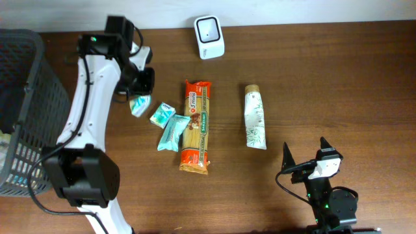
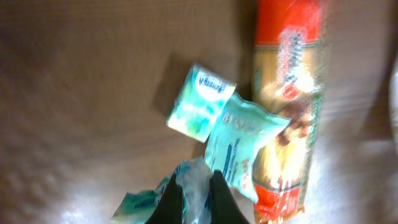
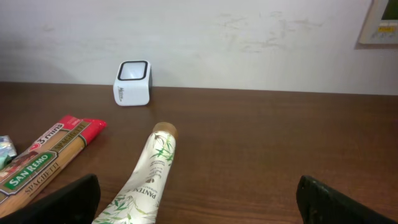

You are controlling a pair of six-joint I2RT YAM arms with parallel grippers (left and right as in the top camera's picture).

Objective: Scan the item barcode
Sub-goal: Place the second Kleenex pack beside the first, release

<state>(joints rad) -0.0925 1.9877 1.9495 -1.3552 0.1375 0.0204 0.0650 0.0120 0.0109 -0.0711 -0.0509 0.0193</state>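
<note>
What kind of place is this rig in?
Looks like a mock checkout bench, likely a lab: white barcode scanner on a wooden table, packaged goods like a spaghetti pack, and a mesh basket at the edge.

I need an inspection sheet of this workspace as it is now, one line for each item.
Surface: dark brown wooden table, no spill seen.
Job's things: white box-shaped barcode scanner at the far edge; crinkled teal-and-white packet in the left tool.
Clutter: orange spaghetti pack, cream leaf-print tube, small teal carton, teal wipes pouch.
Grippers: left tool shut on the packet; right tool open, empty.
Cables: black cable by the left arm's base.
Surroundings: black mesh basket at the left; pale wall behind.
</note>
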